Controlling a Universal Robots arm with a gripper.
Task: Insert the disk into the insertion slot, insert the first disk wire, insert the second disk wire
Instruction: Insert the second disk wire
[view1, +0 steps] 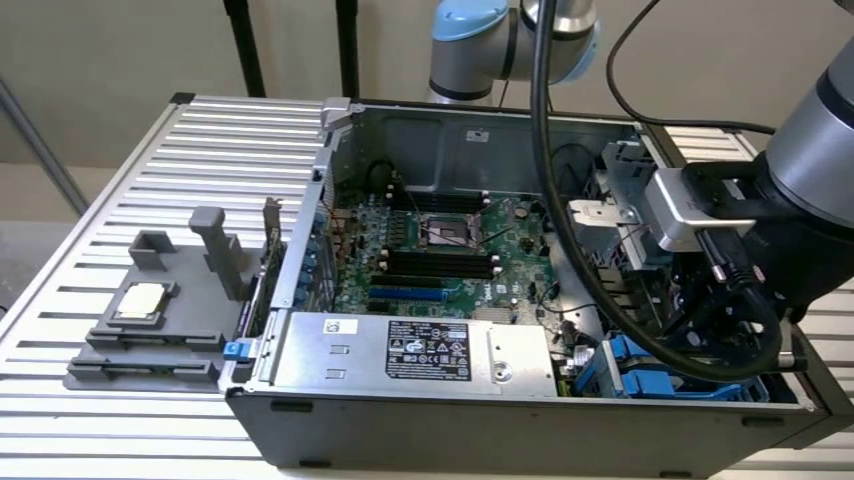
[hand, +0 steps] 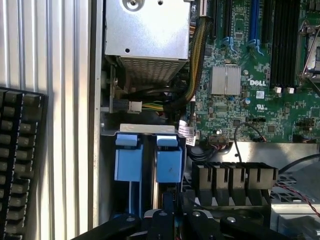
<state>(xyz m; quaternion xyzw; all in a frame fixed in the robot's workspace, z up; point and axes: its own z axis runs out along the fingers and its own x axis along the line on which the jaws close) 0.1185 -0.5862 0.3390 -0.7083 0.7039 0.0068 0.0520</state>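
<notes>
Two bright blue carriers stand side by side in the grey drive cage (hand: 148, 129) at the case's front corner, on the exterior view's right (view1: 651, 378). This cage holds the insertion slot. The disk's own metal face is hidden; only a thin grey edge shows beside the blue carrier (hand: 169, 162) nearest my fingers. My gripper (hand: 169, 214) is shut, with its black tips right at that carrier's near end. I cannot tell if they pinch it. In the exterior view my gripper (view1: 701, 325) reaches down into the case behind a thick black cable.
The silver power-supply box (view1: 414, 350) lies beside the cage, with a white plug on yellow wires (hand: 134, 106) below it. The green motherboard (view1: 441, 245) fills the case floor. A black ribbed block (hand: 234, 181) sits close to my fingers. A grey fixture (view1: 147, 320) stands on the slatted table.
</notes>
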